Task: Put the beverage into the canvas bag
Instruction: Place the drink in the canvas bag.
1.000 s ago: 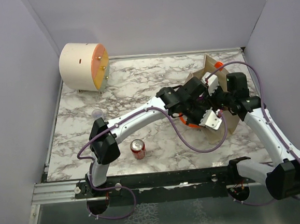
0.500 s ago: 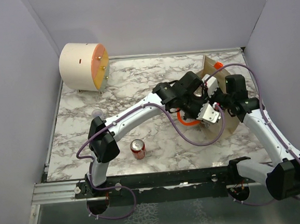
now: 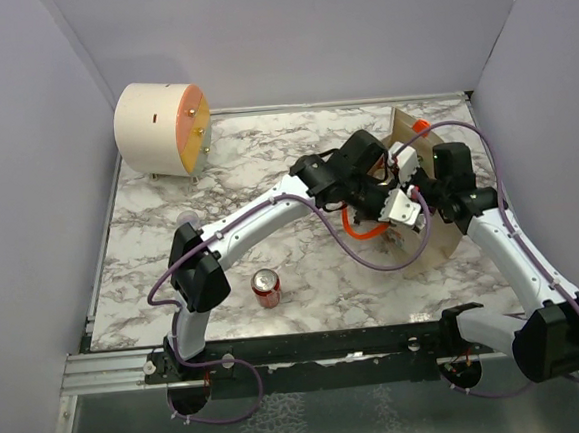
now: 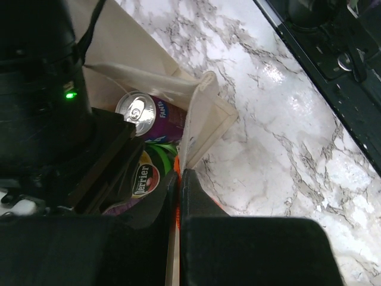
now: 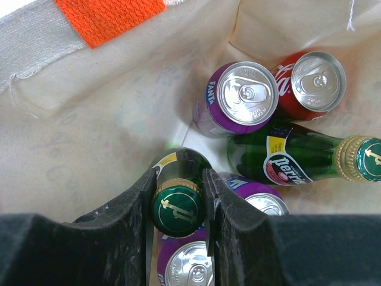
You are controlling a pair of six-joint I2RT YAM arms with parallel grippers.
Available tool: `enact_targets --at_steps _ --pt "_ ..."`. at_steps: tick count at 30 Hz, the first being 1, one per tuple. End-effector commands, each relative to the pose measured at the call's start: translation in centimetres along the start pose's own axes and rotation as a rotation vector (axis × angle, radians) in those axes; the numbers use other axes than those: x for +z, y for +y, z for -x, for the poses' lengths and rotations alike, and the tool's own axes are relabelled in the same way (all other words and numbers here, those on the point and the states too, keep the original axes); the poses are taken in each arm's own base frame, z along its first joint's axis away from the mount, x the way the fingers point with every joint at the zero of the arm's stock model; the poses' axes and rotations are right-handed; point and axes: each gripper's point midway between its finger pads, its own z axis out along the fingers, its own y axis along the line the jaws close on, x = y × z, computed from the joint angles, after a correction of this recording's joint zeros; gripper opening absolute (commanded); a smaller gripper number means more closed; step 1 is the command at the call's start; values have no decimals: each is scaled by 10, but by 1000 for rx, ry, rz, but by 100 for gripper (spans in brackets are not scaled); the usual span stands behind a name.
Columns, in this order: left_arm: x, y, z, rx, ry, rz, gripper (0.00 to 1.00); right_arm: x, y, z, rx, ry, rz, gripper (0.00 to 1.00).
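Six drinks sit inside the canvas bag (image 5: pixel 89 119): three purple cans (image 5: pixel 245 95), a cola can (image 5: pixel 314 74), a lying bottle (image 5: pixel 297 161) at 3 o'clock, and the upright green bottle (image 5: pixel 177 213). The right gripper (image 5: pixel 178 190) has its jaws pinching this bottle's neck. Being glass, it is probably heavy, slick and breakable, so the neck suits a grip. The left gripper (image 4: pixel 178 190), jaws pressed together, nips the bag's rim. A loose red can (image 3: pixel 266 288) stands on the bench (image 3: pixel 266 168) at the bag's 8 o'clock.

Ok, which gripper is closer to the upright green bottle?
Right. The right gripper clasps the upright green bottle inside the canvas bag; the left gripper pinches the bag's rim beside it.
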Motion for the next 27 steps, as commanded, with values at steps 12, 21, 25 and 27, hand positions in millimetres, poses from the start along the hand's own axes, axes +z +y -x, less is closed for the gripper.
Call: enact_targets --at_steps 12,21,25,27 --pt "-31 42 81 77 -247 101 0 -1 13 -66 18 251 61 1" --pt "-38 48 96 90 -276 124 0 -2 21 -76 24 275 90 1" --pt "-45 53 107 106 -299 146 0 -3 20 -76 18 277 83 1" --pt "-49 55 113 116 -311 155 0 -3 20 -77 21 278 83 1"
